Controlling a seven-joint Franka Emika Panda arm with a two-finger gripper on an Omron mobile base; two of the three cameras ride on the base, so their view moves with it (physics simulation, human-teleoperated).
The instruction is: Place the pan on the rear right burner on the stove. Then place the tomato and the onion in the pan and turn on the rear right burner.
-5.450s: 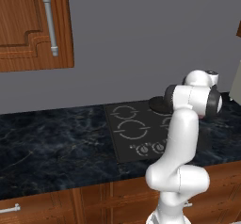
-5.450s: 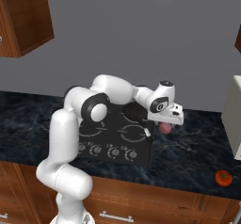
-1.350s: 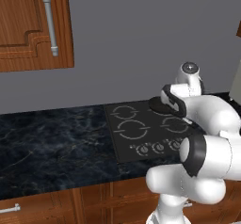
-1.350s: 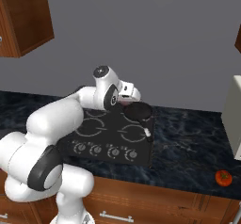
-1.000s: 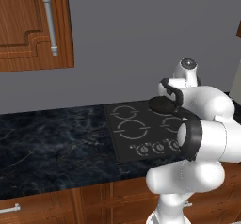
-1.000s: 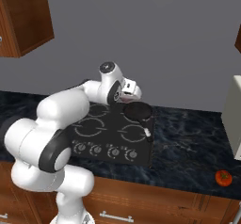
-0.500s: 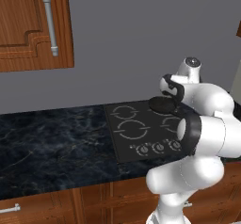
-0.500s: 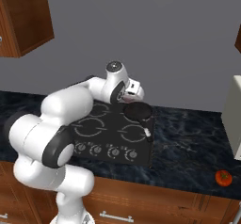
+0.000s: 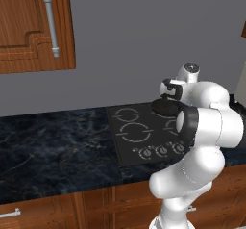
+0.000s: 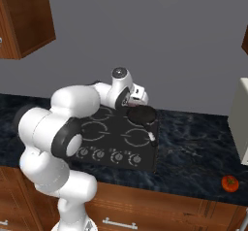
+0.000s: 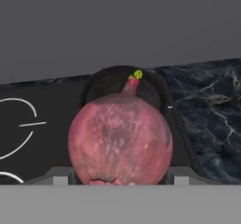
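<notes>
The arm has swung from just right of the stove to the stove's [image 10: 114, 133] rear, jaws pinching the onion [image 11: 120, 140]. It now hangs just short of the pan [image 10: 141, 114]; the tomato [image 10: 229, 183] waits by the bench's front right edge.

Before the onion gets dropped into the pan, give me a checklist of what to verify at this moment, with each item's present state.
1. Pan on the rear right burner of the stove: ok, it sits at the back right corner of the glass.
2. Onion held in the gripper: ok, it sits between the fingertips in the hand view.
3. Gripper over the pan: not ok yet; it is at the pan's left rim.
4. Pan empty and ready: cannot tell, the onion hides much of it.
5. Tomato awaiting pickup: ok, on the counter far right.
</notes>
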